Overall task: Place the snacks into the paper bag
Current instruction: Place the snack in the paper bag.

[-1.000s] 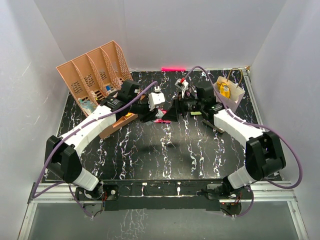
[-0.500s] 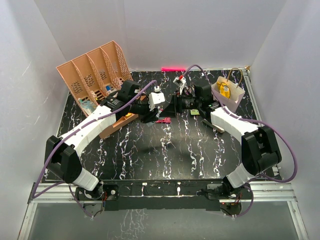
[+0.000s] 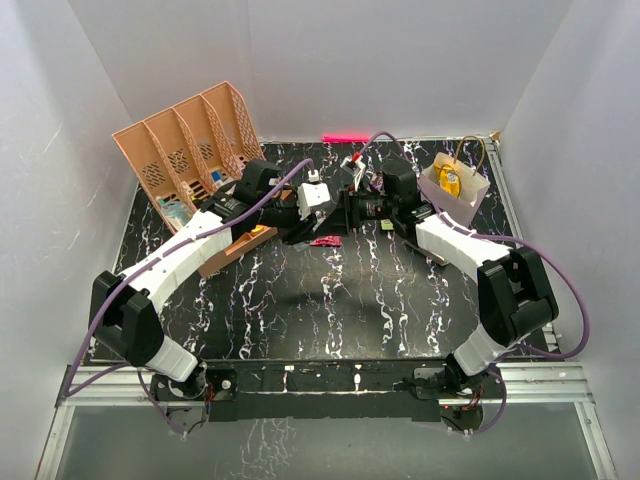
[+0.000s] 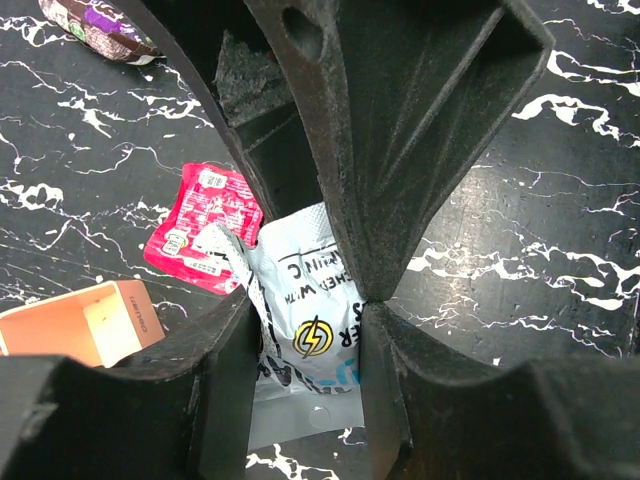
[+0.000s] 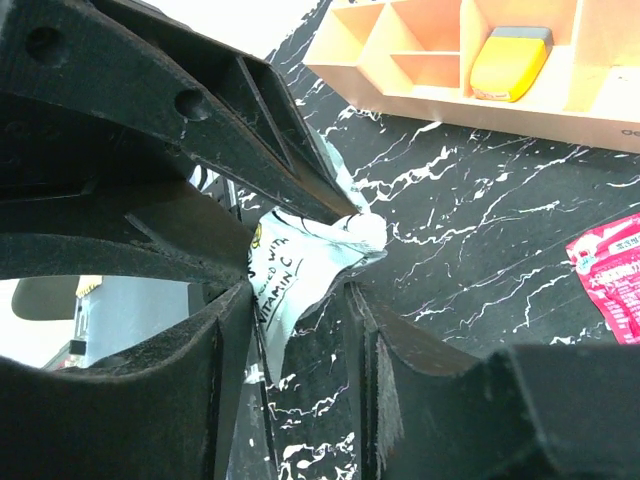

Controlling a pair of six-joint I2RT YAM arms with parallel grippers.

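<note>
Both claws meet tip to tip over mid-table (image 3: 330, 310).

Left claw (image 4: 305, 310): clenched on the packet (image 4: 310, 260), a glossy white-and-pale-blue foil with black print and a yellow lightning badge. The foil is creased and crumpled where it is pinched, and lifted off the table.

Right claw (image 5: 297, 290): its matte black fingers sit either side of the same packet's other end, with foil between the pads. I cannot tell whether they press it or only bracket it.

Pink sachet (image 4: 205, 230): flat, shiny, square-cut, lying on the marble-pattern top just to the near side of the meeting claws.

Purple packet (image 4: 100, 18): glossy, partly cut off by the edge of the view, beyond the left claw.

Bag (image 3: 470, 195): pale paper, upright, cord handles, mouth open. It stands to the right of the right claw, beside that arm's wrist. A yellow snack (image 3: 452, 180) shows inside.

Tray (image 5: 450, 100): orange card, divided, holding a smooth yellow item (image 5: 510, 60), on the left arm's side.

Organiser (image 3: 185, 150): peach slotted plastic, well left of the left claw.
</note>
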